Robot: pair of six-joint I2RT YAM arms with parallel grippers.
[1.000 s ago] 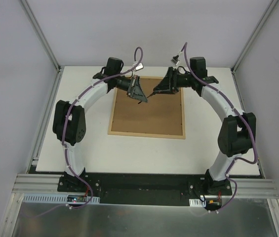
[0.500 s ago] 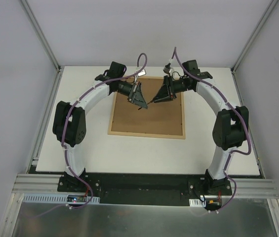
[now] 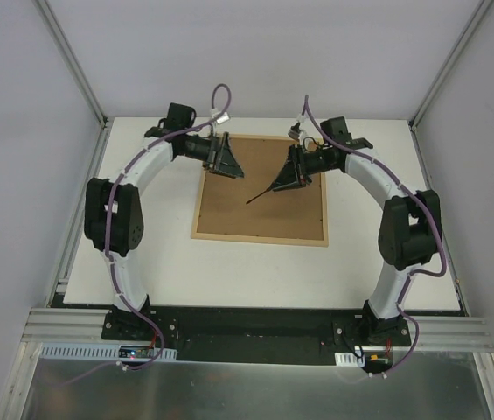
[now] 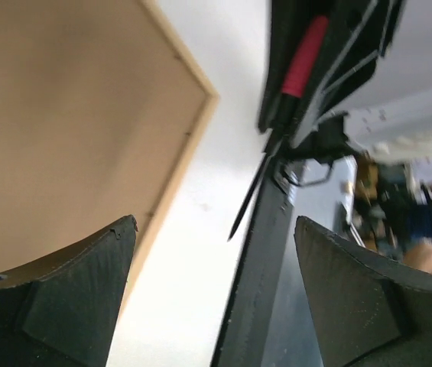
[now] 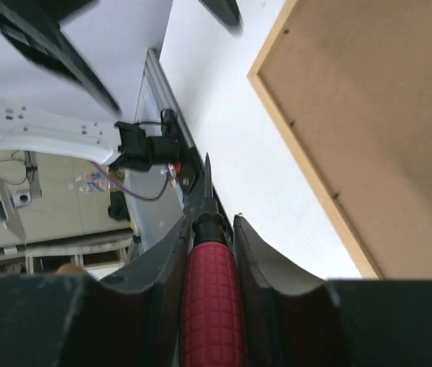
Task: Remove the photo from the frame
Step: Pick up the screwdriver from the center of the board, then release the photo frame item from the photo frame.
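The frame (image 3: pixel 260 219) lies flat on the table with its brown fibreboard back up and its thin light wood rim all round. The photo is hidden under that back. My right gripper (image 3: pixel 276 184) hovers over the frame's far right part, shut on the red handle (image 5: pixel 212 306) of a tool whose thin black shaft (image 3: pixel 259 195) points down-left over the board. In the right wrist view the right gripper (image 5: pixel 209 222) clamps the handle on both sides. My left gripper (image 3: pixel 234 171) stands open and empty above the frame's far left corner. In its own view the left gripper (image 4: pixel 216 225) looks past the frame (image 4: pixel 70 115) at the tool (image 4: pixel 305 57).
The white table (image 3: pixel 168 254) is bounded by grey enclosure walls and a metal rail (image 3: pixel 80 219) along its left side. The arm bases sit on the black bar (image 3: pixel 247 324) at the near edge.
The left gripper has opened, let go of the tool and drawn back to the left. The right gripper has closed on the tool's red handle and holds it alone.
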